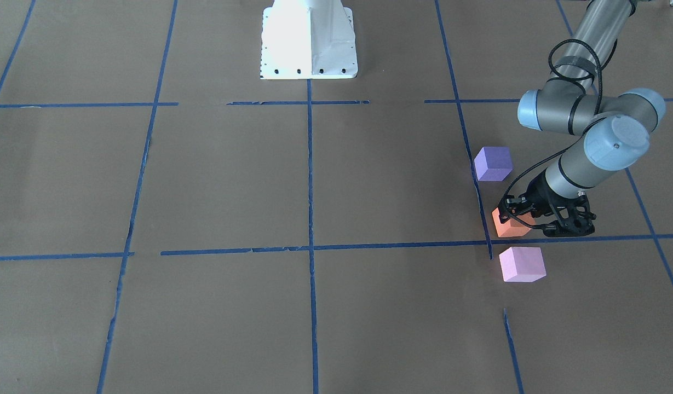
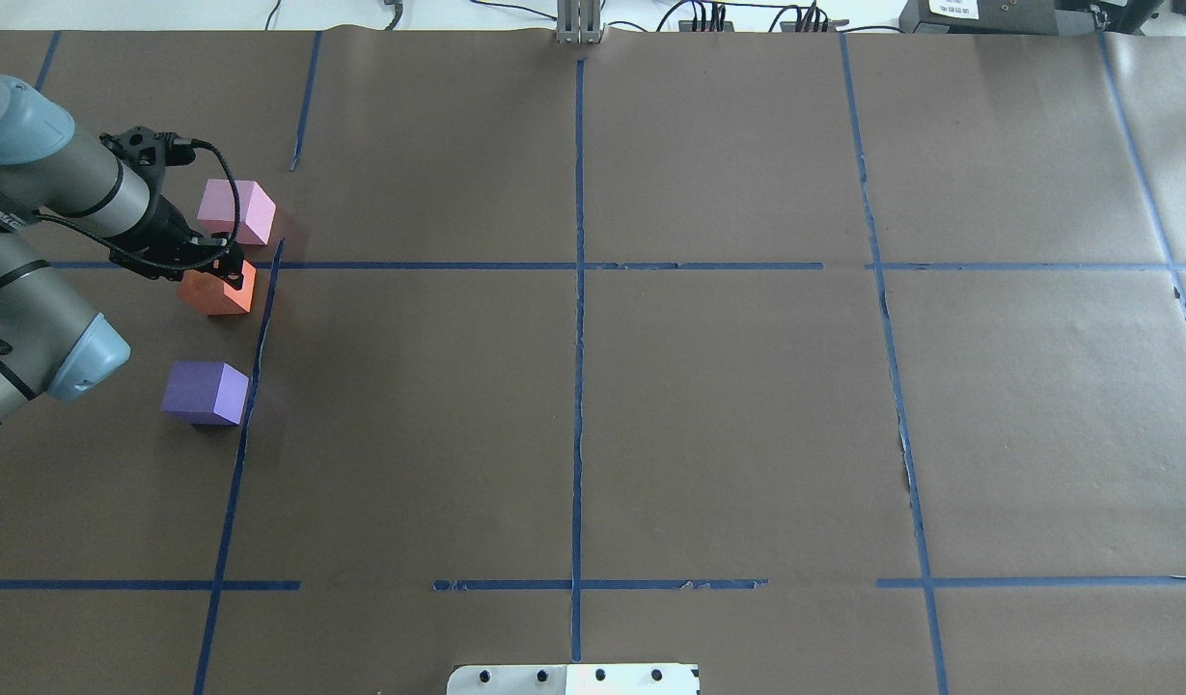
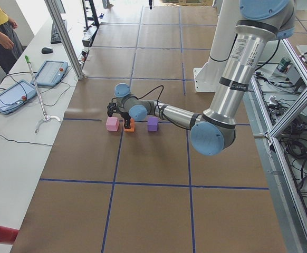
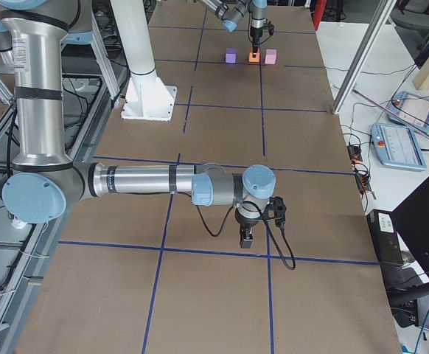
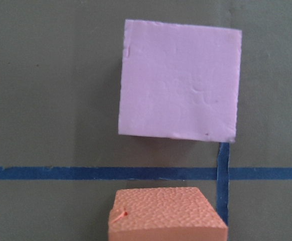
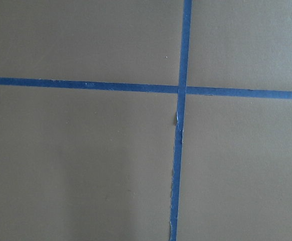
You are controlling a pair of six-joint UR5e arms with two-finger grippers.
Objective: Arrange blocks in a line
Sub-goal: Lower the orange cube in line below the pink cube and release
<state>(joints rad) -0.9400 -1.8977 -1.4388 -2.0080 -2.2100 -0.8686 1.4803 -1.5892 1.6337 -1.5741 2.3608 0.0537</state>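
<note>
Nearest the base, the purple block [image 2: 205, 392] sat by itself. Beyond it, the left gripper [image 2: 214, 265] straddled the orange block [image 2: 218, 291]; I couldn't tell whether it pinched the block or stood slack. Farthest, the pink block [image 2: 235, 212] sat close by, so a skewed lift-off might have dragged the orange block into it. I couldn't tell whether the right gripper [image 4: 247, 237] was spread or closed.
</note>
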